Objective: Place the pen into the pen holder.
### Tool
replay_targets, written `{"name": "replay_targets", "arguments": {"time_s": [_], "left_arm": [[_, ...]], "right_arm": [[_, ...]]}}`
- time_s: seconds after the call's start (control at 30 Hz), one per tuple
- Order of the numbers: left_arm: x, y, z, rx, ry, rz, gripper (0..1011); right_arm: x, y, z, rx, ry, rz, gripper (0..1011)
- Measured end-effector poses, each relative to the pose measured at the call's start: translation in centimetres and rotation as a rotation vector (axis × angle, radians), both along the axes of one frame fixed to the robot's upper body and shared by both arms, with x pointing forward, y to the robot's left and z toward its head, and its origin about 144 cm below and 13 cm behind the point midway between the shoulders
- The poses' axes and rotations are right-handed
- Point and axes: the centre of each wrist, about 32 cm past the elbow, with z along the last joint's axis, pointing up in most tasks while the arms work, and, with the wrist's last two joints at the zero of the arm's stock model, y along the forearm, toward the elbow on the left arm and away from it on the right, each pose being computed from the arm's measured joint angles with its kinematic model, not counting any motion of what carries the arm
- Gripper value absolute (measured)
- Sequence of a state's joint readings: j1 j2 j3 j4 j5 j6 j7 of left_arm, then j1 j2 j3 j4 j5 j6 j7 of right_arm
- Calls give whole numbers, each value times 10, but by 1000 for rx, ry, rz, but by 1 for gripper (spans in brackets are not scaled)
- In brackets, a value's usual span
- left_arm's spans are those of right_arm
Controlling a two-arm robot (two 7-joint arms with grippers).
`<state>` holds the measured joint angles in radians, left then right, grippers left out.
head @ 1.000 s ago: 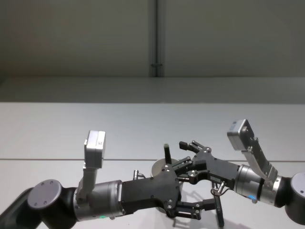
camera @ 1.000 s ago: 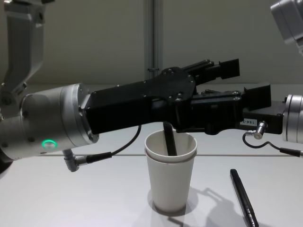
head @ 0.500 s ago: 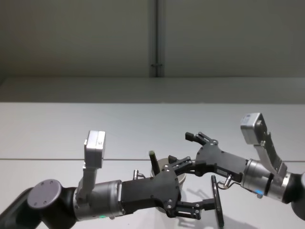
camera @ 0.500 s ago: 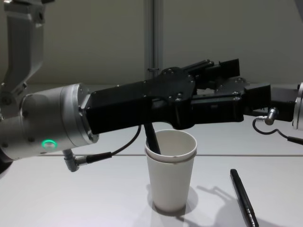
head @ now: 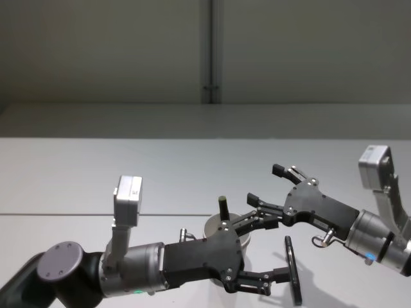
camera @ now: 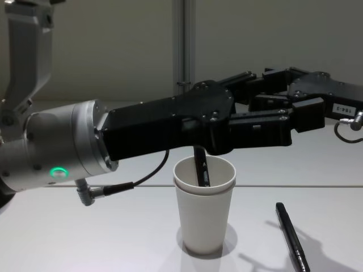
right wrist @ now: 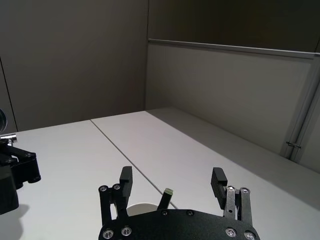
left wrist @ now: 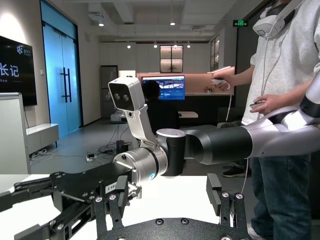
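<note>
- Head view: the left tool (head: pixel 273 251) is seen reaching in from the lower left. Its fingers are spread wide and nothing is pinched between them.
- The pen holder (head: pixel 212 226) is found standing on the bench (head: pixel 96 173) behind that tool and is partly covered by it. A pen (head: pixel 222 204) is lodged in it, with the upper end projecting above the rim.
- The right tool (head: pixel 266 185) is held above and to the right of the pen holder, with its fingers spread and empty. A second pen (head: pixel 293 273) is noted lying on the bench to the right of the pen holder.
- Left wrist view: the left tool's own fingers (left wrist: pixel 222 197) are shown parted, with nothing held between them.
- Right wrist view: the right tool's fingers (right wrist: pixel 219 179) are shown spread. The top of the pen (right wrist: pixel 167 195) and part of the pen holder's rim (right wrist: pixel 142 206) are seen between them and are touched by neither.
- Chest view: the pen holder (camera: pixel 204 221) is recorded upright on the bench. The pen (camera: pixel 201 170) is leaned inside it, and its top is hidden behind the left tool, which is passed across just above the rim.
- The second pen (camera: pixel 292 238) is seen flat on the bench, right of the pen holder and apart from it.
</note>
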<state>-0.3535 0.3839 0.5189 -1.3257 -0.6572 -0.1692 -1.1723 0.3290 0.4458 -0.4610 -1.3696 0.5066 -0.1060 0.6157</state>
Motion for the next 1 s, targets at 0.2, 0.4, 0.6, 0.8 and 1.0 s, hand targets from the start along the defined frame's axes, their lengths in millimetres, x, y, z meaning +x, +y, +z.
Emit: {"name": "replay_targets", "arguments": {"time_s": [0.2,0.4,0.6,0.8,1.0], "left_arm": [[0,0,0,0,0,0,1001],[0,0,0,0,0,0,1001],[-1,1,-1,8,3,19,1001],[-2,6,-2,33,9,78,1001],[-5,12,-4,68,17,162,1001]], "right_arm": [[-14,-11,-2,16,-21,-88,1001],[-14,-11,-1,16,-23,-93,1001],[-15,-13,-2,5,-23,-112,1001],[-17,-16,-5,-28,-25,-163,1001],[-21,-22,-9,-77,-29,-239,1001]]}}
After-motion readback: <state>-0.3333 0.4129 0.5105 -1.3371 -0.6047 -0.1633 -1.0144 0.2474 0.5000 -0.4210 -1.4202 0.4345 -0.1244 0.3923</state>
